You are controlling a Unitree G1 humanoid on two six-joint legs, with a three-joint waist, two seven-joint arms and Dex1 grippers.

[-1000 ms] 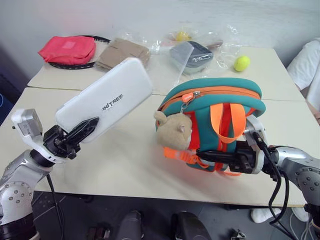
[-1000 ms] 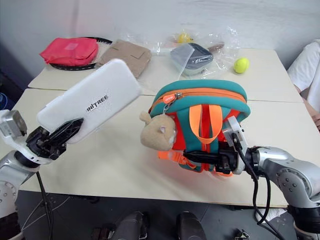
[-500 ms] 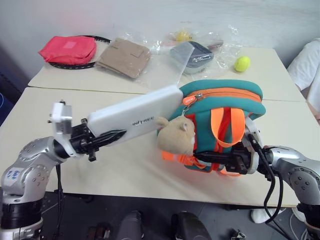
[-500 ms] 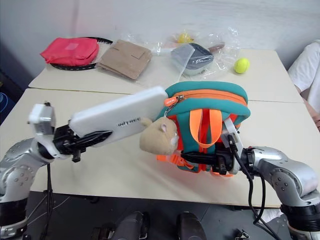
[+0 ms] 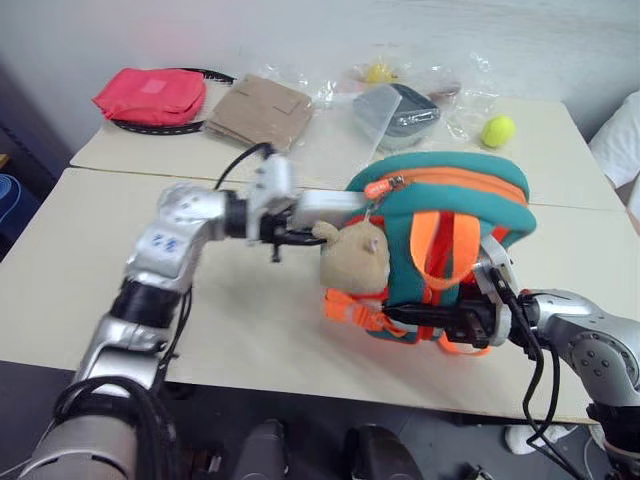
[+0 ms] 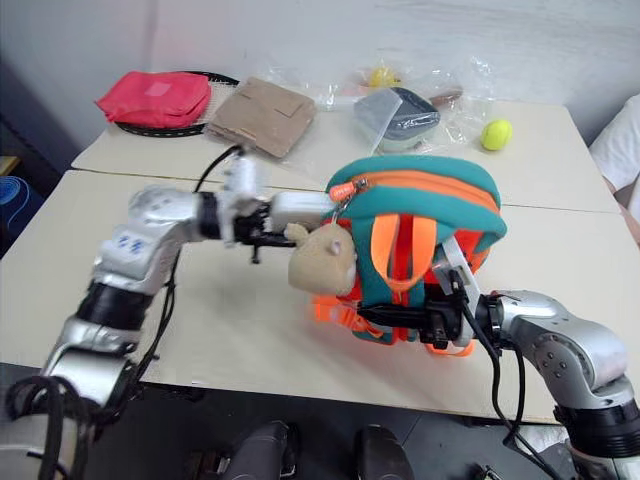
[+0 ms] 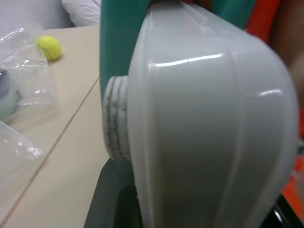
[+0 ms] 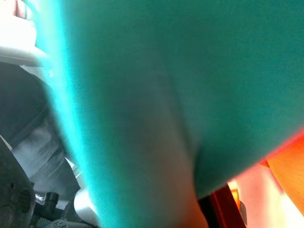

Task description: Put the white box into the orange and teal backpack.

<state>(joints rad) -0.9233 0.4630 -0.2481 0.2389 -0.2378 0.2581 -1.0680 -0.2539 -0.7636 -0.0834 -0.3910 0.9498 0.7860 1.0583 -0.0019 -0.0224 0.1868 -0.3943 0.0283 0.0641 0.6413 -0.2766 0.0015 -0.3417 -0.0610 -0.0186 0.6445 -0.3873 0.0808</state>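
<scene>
The orange and teal backpack stands upright on the table with a tan plush animal hanging at its front. My right gripper is shut on the backpack's lower orange part. The white box lies about level, with my left gripper shut on its near end. Its far end is hidden behind the teal rim by the orange zipper pull. In the left wrist view the glossy white box runs straight into the teal fabric.
At the back of the far table lie a red pouch, a tan packet in plastic, a grey lidded container in a clear bag and a yellow-green ball. A person's white sleeve shows at the right edge.
My left arm has swung right and forward, turning the white box from slanted to level and bringing its far end to the backpack's top opening. The right gripper has stayed put.
</scene>
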